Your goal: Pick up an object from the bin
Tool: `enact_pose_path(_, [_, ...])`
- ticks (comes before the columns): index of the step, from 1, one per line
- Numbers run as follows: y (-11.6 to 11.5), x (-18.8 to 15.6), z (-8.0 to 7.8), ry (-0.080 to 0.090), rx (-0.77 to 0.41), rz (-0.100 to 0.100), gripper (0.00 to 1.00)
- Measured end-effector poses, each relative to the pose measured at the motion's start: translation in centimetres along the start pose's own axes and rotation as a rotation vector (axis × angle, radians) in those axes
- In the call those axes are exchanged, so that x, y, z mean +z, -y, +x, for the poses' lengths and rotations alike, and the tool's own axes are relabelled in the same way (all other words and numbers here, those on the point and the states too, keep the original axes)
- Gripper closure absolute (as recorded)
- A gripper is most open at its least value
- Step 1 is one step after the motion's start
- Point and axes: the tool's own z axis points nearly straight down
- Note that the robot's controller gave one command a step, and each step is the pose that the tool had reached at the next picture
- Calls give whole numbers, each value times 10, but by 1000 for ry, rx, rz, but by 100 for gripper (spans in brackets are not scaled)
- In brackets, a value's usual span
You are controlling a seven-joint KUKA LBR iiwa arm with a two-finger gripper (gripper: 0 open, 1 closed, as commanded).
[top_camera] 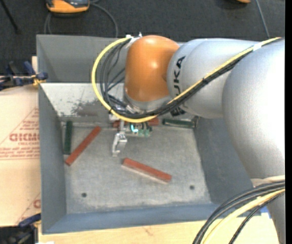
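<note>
Reaching in from the right, the smooth silver-grey robot arm (222, 90) with its glossy orange wrist cover (148, 67) hangs over the grey metal bin (52, 151), whose floor is dull and speckled. A flat reddish-brown rectangular bar (147, 170) lies near the floor's middle, its long axis running from upper left to lower right, with a similar slanted bar (83, 145) and a dark green bar (67, 137) well apart to its left. The small metallic gripper (119, 144) sits just beyond the first bar's left end, toward the far wall; whether it is open or closed cannot be told.
</note>
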Motion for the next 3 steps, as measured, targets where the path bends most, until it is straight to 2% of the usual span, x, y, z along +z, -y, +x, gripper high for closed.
enact_pose_path(1, [0, -5, -2, 8, 2, -1, 0])
enact_pose_path(2, [61, 59, -32, 43, -5, -11, 100])
enact_pose_path(3, [61, 59, -32, 43, -5, -11, 100])
